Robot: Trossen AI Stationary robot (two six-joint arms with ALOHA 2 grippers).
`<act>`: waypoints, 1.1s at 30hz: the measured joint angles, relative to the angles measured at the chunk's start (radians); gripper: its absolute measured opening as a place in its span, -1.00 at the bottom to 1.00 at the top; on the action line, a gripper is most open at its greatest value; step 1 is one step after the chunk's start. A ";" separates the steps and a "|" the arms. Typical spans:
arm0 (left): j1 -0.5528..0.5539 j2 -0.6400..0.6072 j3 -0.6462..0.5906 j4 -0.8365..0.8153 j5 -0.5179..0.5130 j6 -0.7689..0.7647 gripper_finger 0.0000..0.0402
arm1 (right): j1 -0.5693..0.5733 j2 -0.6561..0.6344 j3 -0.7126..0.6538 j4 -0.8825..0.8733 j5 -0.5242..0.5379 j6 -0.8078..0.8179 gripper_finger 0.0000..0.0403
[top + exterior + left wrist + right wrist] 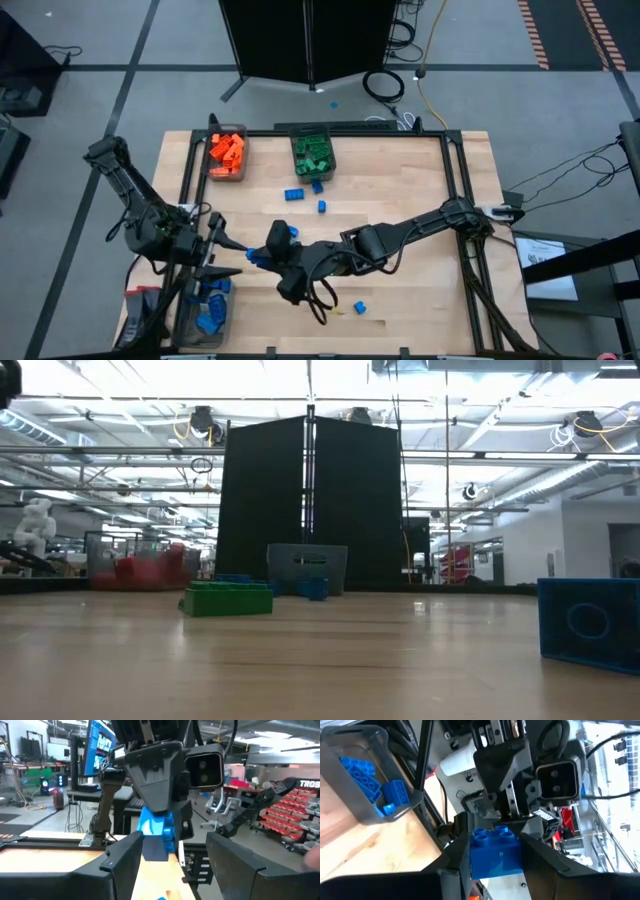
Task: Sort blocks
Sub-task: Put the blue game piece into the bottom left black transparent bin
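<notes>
A blue block [495,852] is up in the air over the table's near left part, with my right gripper [264,256] shut on it. My left gripper [237,258] faces it from the left, level and open. In the left wrist view its two fingers [120,865] stand apart in front of the block [154,837], and I see no touch. Loose blue blocks [293,195] lie on the table's middle, and another one [359,308] lies near the front edge. In the low view a green block [227,598] rests flat on the table. My right gripper pinches the blue block by two opposite side faces [476,860] between its two fingers. The fingers come nearly level from the table's right. The block's studs [492,835] point sideways, toward the table's front. The block is clear of the table.
A bin of orange blocks [227,152] and a bin of green blocks [312,152] stand at the far edge. A bin with blue blocks [205,310] stands at the near left corner, under my left arm. Black rails [460,190] frame the tabletop.
</notes>
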 joint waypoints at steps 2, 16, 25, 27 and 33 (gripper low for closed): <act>0.016 0.000 0.000 0.003 0.019 0.000 0.11 | 0.002 0.000 0.000 0.009 -0.002 -0.003 -0.41; 0.092 0.001 0.000 0.002 0.110 -0.008 0.11 | 0.028 0.000 0.000 0.054 0.000 -0.085 -0.41; 0.096 0.001 0.000 0.018 0.178 -0.008 0.11 | 0.023 0.000 0.000 0.085 -0.008 -0.105 -0.41; 0.101 0.001 0.000 0.019 0.200 -0.008 0.11 | 0.020 0.000 0.000 0.093 -0.008 -0.119 -0.41; 0.138 0.001 0.000 0.042 0.279 -0.008 0.11 | 0.005 0.000 0.000 0.099 -0.088 -0.113 -0.41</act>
